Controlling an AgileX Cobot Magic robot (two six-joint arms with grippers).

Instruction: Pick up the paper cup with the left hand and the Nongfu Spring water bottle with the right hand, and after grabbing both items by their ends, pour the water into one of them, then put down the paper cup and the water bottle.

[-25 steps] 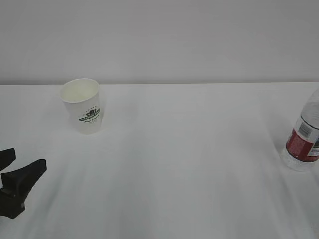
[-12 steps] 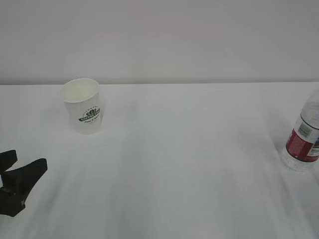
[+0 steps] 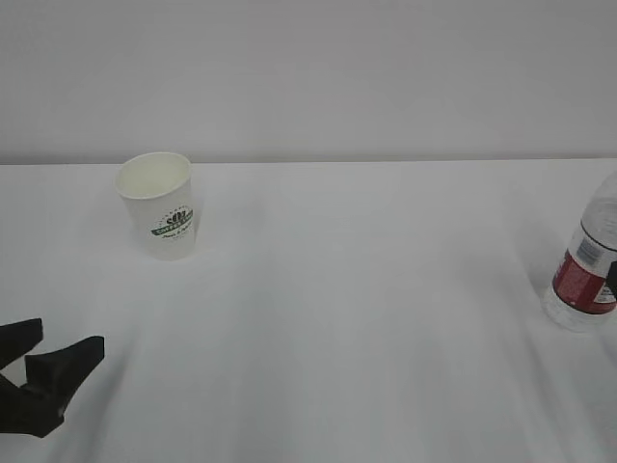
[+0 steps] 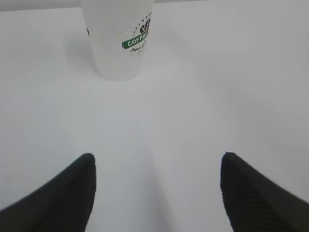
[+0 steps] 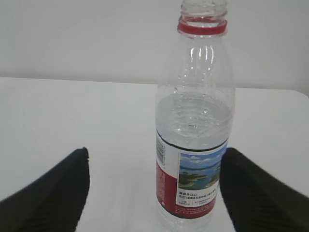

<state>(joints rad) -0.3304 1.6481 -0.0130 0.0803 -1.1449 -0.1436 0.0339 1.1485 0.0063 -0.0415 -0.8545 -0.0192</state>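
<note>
Tabletop (image 3: 366, 318) scene, read from left to right. At the lower left of the exterior view we see the left hand (image 3: 48, 352), its two black fingers spread wide with nothing between them; the left wrist view confirms this, showing only bare white surface between the finger (image 4: 58, 193) on one side and its partner on the other. Ahead of this gripper, and well apart from it, we find the paper cup (image 3: 158, 204), upright on the table, its rim open and its green logo facing the camera. In the left wrist view the cup (image 4: 118, 38) stands beyond the fingertips and slightly left of centre. At the far right edge stands the Nongfu Spring water bottle (image 3: 586, 270), upright, partly cut off by the frame. The right wrist view shows the bottle (image 5: 195, 125) uncapped, with the water (image 5: 193, 116) reaching just above the label. We see the right hand (image 5: 157, 186) spread wide, one finger on either side of the bottle's lower body, neither touching it.
</note>
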